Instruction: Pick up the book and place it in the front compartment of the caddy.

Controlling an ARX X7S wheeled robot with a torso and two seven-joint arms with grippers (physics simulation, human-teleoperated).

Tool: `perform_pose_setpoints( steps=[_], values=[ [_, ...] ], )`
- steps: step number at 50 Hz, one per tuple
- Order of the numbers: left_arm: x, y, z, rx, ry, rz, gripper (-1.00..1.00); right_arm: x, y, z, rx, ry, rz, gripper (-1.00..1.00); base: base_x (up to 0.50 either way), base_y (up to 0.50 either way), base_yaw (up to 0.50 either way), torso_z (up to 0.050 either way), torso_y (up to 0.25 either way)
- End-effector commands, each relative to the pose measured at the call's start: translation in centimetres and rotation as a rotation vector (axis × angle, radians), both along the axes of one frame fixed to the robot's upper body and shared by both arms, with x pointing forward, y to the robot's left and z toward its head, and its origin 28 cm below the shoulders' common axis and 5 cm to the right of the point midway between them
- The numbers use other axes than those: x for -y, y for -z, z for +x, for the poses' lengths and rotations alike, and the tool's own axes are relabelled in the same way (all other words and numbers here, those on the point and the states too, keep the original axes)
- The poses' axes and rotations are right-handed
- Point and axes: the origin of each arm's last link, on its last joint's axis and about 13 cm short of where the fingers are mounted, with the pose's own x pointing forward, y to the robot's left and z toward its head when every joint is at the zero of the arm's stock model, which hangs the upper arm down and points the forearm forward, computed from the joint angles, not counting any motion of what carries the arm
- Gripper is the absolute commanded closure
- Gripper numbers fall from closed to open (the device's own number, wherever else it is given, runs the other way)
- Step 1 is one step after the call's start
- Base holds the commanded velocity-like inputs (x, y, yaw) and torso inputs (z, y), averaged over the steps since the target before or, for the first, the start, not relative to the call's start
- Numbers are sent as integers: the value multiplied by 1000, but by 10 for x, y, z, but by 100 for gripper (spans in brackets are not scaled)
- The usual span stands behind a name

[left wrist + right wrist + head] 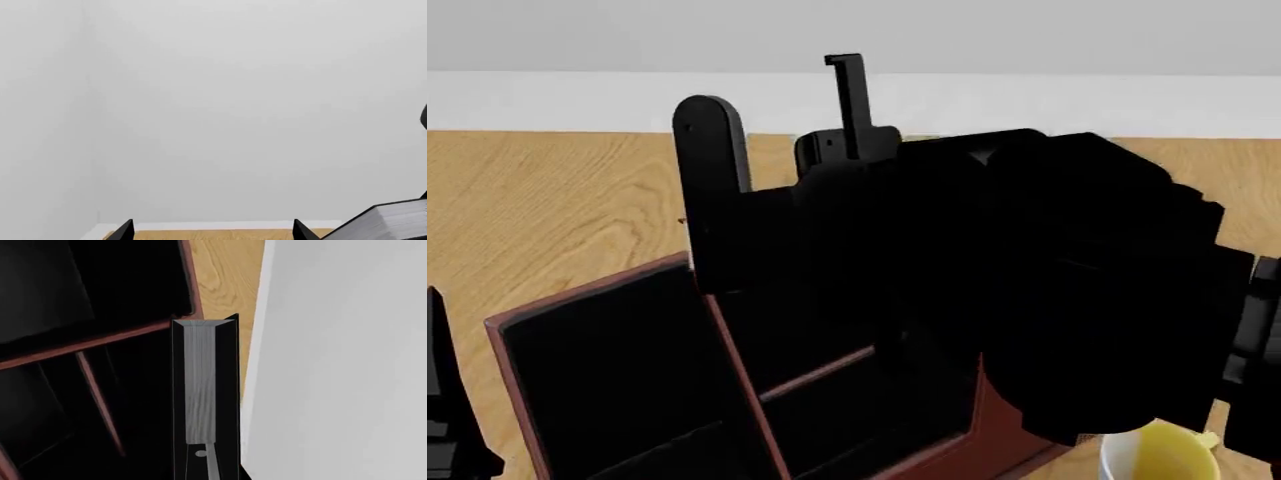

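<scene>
Wooden table (547,210), white wall behind (caddy (601,370) on it)

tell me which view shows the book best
The right wrist view: the book fills the middle, grey page edges facing the camera, over the caddy. The left wrist view catches only a corner at the frame edge. In the head view the right arm hides it.

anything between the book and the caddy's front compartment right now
Nothing visible does. In the right wrist view the book hangs held over the caddy, with only thin red dividers and open black cells beneath it. In the head view the front compartment is largely in view, open and empty.
</scene>
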Motion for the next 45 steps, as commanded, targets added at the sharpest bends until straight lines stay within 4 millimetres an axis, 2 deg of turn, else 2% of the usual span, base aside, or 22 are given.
perform_pose_setpoints(
  steps=[1, 16, 45],
  values=[
    [0, -5, 0, 37, 16, -17, -100, -9, -4, 6, 104, -45, -2, 100, 0, 0, 0, 0, 0],
    [-1, -8, -3, 39, 8, -11, -100, -4, 16, 18, 71, -12, -7, 100, 0, 0, 0, 1, 1],
    [-2, -5, -4, 33, 1, -13, -100, 4, 37, 36, 69, 34, 3, 100, 0, 0, 0, 0, 1]
  ],
)
